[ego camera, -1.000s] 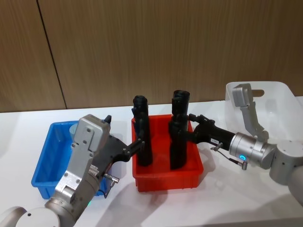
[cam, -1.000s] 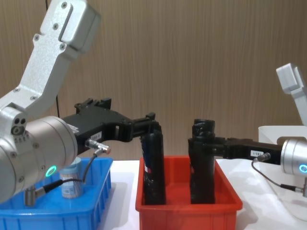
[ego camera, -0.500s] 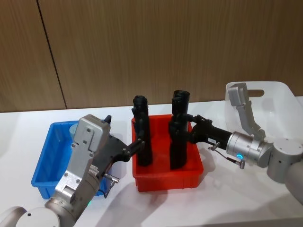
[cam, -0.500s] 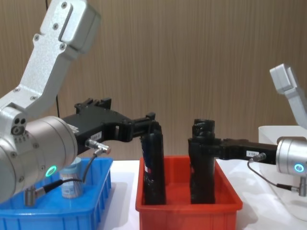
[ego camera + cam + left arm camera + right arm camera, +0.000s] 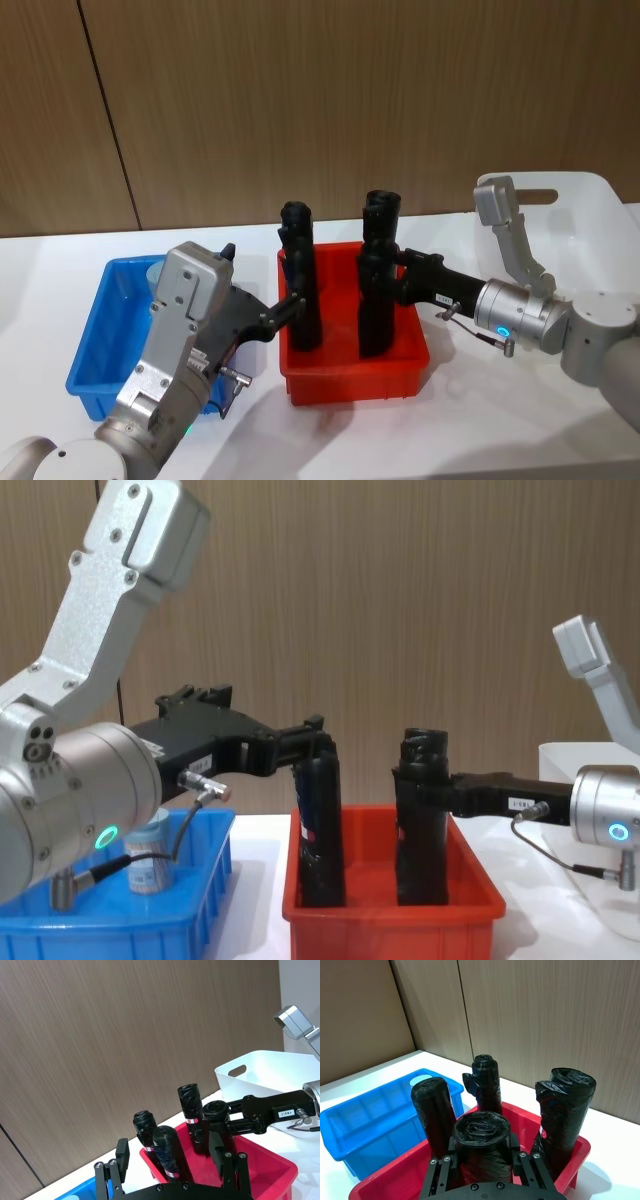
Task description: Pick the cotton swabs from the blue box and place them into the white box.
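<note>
Both grippers work the red bin (image 5: 352, 380), not the task's bins. Right gripper (image 5: 482, 1157) is closing round a black roll (image 5: 482, 1135). Left gripper (image 5: 172, 1166) stands spread around another. One cotton swab tub (image 5: 146, 855) sits in the blue box (image 5: 95, 385), far corner; the white box (image 5: 590, 215) waits at the table's right.

A white table (image 5: 450, 420) carries three containers: the blue box (image 5: 95, 345) toward its left, a red bin (image 5: 350, 375) mid-table, the white box (image 5: 590, 215) at right.

4 black rolls (image 5: 483, 1152), 3 boxes: blue (image 5: 95, 352), red (image 5: 350, 375), white (image 5: 590, 215); maybe 1 swab tub (image 5: 148, 855).
</note>
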Robot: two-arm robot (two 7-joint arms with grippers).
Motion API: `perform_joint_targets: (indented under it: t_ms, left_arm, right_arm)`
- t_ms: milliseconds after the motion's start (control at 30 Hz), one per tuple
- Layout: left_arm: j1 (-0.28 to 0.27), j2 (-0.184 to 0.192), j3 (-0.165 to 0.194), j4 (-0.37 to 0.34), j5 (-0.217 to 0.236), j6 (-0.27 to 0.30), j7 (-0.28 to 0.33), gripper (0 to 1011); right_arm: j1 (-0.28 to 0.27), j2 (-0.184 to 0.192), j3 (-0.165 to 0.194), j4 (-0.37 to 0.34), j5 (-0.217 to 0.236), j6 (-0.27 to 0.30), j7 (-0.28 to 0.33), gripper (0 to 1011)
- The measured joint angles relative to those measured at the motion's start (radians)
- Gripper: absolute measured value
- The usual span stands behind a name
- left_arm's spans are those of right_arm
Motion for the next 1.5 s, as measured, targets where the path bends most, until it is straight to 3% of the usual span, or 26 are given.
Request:
perform_joint_targets:
  t_ms: [433,633,767,867,1000,1100,1133,1300,1500]
  left_arm:
    - [0.0,0.0,0.0,0.0,0.0,0.0,0.0,1004]
    - [0.0,0.0,0.0,0.0,0.0,0.0,0.0,1004]
    - [0.0,0.0,0.0,0.0,0.0,0.0,0.0,1004]
    - [0.0,0.0,0.0,0.0,0.0,0.0,0.0,1004]
    - [0.0,0.0,0.0,0.0,0.0,0.0,0.0,1004]
    - [0.0,0.0,0.0,0.0,0.0,0.0,0.0,1004]
    - [0.0,0.0,0.0,0.0,0.0,0.0,0.0,1004]
    - [0.0,0.0,0.0,0.0,0.0,0.0,0.0,1004]
    - [0.0,0.0,0.0,0.0,0.0,0.0,0.0,1004]
  right_arm:
    - [0.012,-0.002,0.012,0.007,-0.007,-0.022,0.005,485]
    - [0.001,0.007,0.029,-0.049,-0.005,-0.019,0.004,448]
    - [-0.051,0.025,0.042,-0.18,0.001,0.031,-0.014,431]
    - [-0.116,0.048,0.056,-0.336,0.006,0.093,-0.043,412]
    - [-0.168,0.069,0.068,-0.467,0.011,0.143,-0.068,394]
    - [-0.222,0.091,0.082,-0.608,0.017,0.196,-0.099,380]
    - [-0.222,0.091,0.082,-0.608,0.017,0.196,-0.099,376]
    - [-0.293,0.125,0.106,-0.798,0.024,0.275,-0.154,369]
    - [-0.336,0.152,0.127,-0.92,0.023,0.328,-0.204,369]
